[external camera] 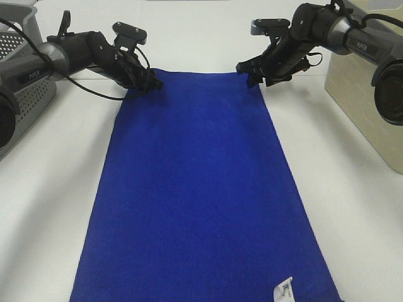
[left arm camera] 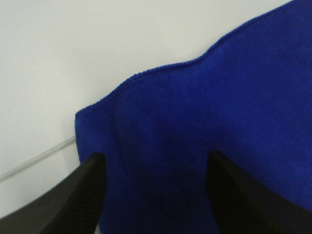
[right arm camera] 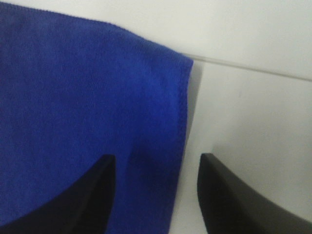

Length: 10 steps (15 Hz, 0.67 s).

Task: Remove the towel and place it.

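The deep blue towel (external camera: 201,189) lies spread flat on the white table, with a small white tag (external camera: 284,290) at its near right corner. My left gripper (external camera: 150,83) is at the towel's far left corner. In the left wrist view the gripper (left arm camera: 156,195) is open, and the towel corner (left arm camera: 195,122) lies between its two black fingers (left arm camera: 78,200). My right gripper (external camera: 252,74) is at the far right corner. In the right wrist view it (right arm camera: 158,195) is open, straddling the towel's side edge (right arm camera: 97,97).
A grey perforated basket (external camera: 22,69) stands at the far left behind the left arm. A beige basket (external camera: 368,94) stands at the far right. The white table (external camera: 50,189) shows bare on both sides of the towel.
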Motion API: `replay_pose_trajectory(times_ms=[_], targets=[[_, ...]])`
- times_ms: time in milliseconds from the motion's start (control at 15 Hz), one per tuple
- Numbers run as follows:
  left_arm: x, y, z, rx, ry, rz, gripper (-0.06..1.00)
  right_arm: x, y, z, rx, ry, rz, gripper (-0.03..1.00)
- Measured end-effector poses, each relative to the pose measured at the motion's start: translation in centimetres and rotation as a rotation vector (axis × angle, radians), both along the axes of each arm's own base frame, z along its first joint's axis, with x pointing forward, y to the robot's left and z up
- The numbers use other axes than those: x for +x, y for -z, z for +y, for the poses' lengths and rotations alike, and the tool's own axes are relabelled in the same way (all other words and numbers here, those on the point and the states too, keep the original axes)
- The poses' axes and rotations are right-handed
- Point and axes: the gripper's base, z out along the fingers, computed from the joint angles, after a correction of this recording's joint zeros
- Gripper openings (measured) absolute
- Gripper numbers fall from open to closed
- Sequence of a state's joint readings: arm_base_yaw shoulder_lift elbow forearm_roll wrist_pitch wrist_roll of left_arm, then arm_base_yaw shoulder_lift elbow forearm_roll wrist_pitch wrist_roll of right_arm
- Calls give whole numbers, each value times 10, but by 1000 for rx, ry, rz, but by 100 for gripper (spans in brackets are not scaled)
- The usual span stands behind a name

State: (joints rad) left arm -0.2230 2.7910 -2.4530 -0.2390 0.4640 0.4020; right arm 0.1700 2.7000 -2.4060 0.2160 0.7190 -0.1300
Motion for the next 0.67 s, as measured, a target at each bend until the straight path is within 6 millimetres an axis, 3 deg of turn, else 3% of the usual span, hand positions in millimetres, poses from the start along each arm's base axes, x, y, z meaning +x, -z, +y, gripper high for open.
replay_pose_trajectory(times_ms=[200,467,667], targets=[[-9,-19,1,23,11,119,58,-10,-18,1,3,-22,85,53],[-37,-100,7,5,-58,326,75,-39,-93,1,30,-43,216,69],[-61,-151,13,1,-101,414,79,-58,-152,-1,46,-58,187,74]])
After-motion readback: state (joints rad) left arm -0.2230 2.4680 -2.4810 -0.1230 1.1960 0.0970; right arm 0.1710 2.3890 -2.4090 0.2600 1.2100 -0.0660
